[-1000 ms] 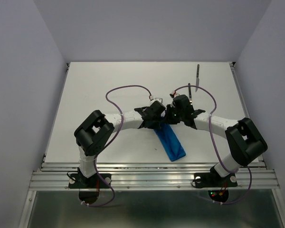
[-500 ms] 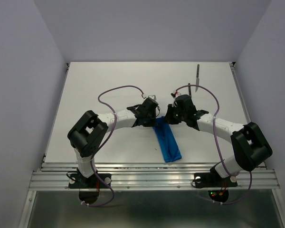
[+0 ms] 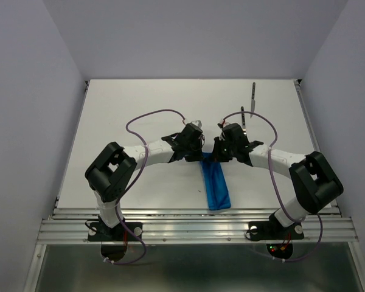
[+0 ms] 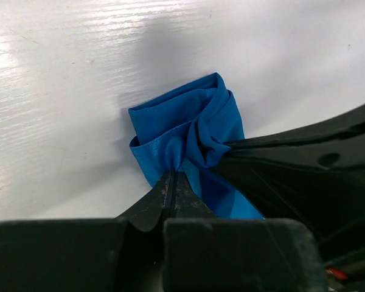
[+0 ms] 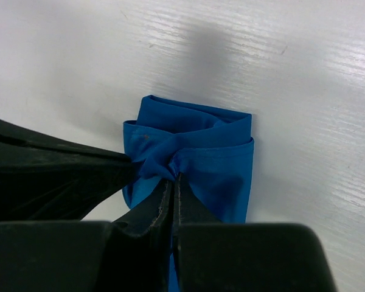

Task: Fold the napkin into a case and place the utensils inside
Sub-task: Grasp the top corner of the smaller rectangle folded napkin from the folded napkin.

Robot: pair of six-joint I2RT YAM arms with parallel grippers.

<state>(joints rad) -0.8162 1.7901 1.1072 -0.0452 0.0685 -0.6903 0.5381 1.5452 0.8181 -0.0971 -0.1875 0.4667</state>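
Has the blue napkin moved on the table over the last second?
Yes. The napkin has swung: its near end moved left along the front rail, so it now lies nearer square to that rail.

White, faintly streaked table carrying a blue napkin and utensils.
Napkin folded to a narrow strip, far end bunched where pinched by the closed left gripper and right gripper, the rest flat on the tabletop, trailing back from both sets of fingertips toward the near edge. Utensils beyond and right of the right gripper, well apart from the napkin, lying lengthwise.
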